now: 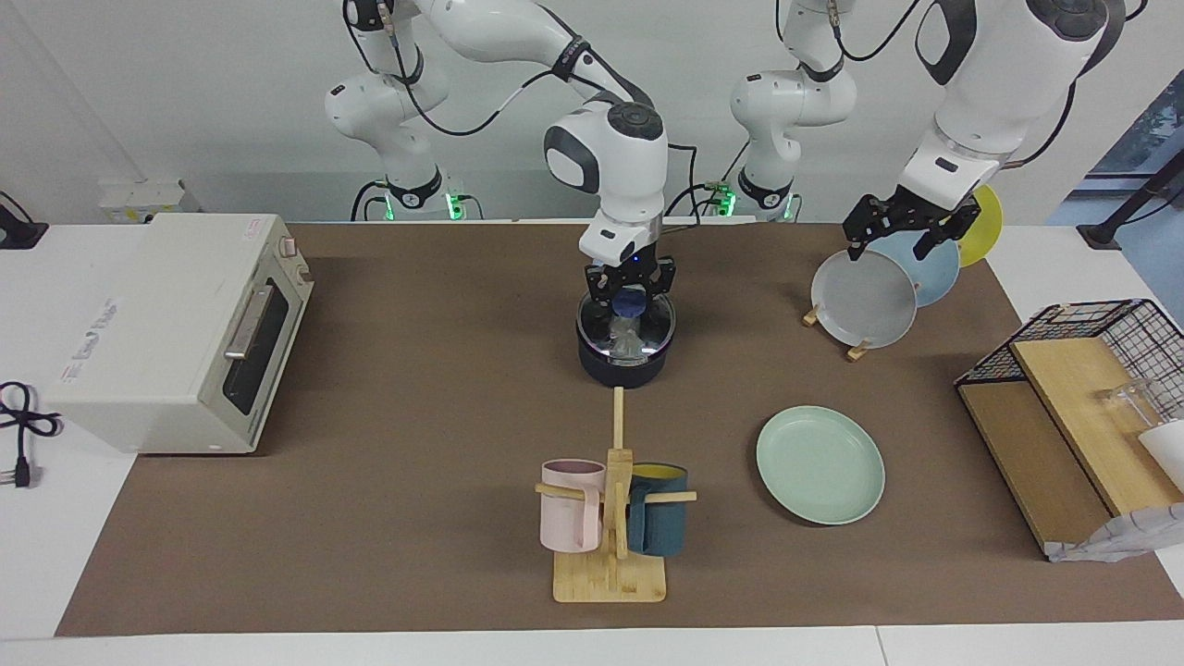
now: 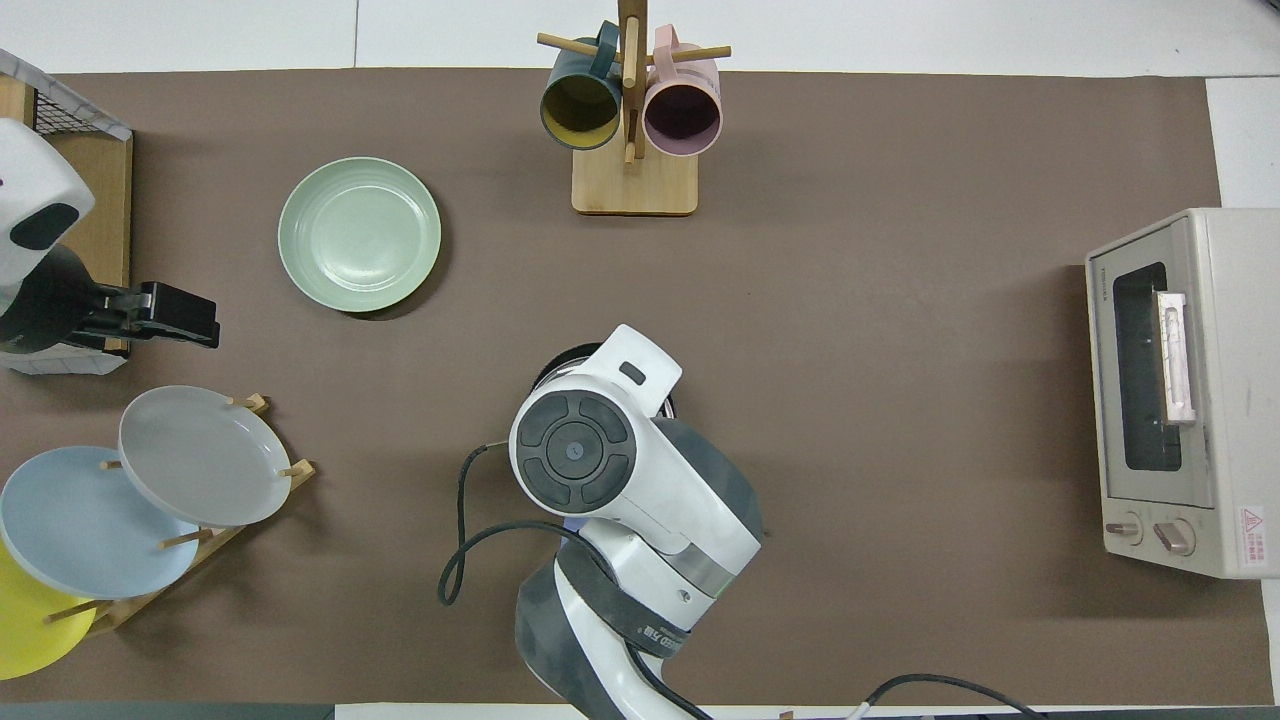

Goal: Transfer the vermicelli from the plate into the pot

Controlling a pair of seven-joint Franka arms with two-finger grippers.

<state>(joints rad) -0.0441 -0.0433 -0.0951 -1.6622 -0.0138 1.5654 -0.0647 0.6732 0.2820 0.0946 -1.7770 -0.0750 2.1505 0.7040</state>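
Vermicelli point(image 1: 627, 344) in pot point(image 1: 622, 365), right claw point(image 1: 629, 289) pinching lid knob; left claw point(image 1: 902, 236) apart over rack.

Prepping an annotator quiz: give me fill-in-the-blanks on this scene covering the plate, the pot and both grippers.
1. The mint-green plate is ___.
2. The right gripper grips the knob of the glass lid that sits on the ___.
3. The left gripper hangs open over the plate ___.
Missing words: empty; pot; rack.
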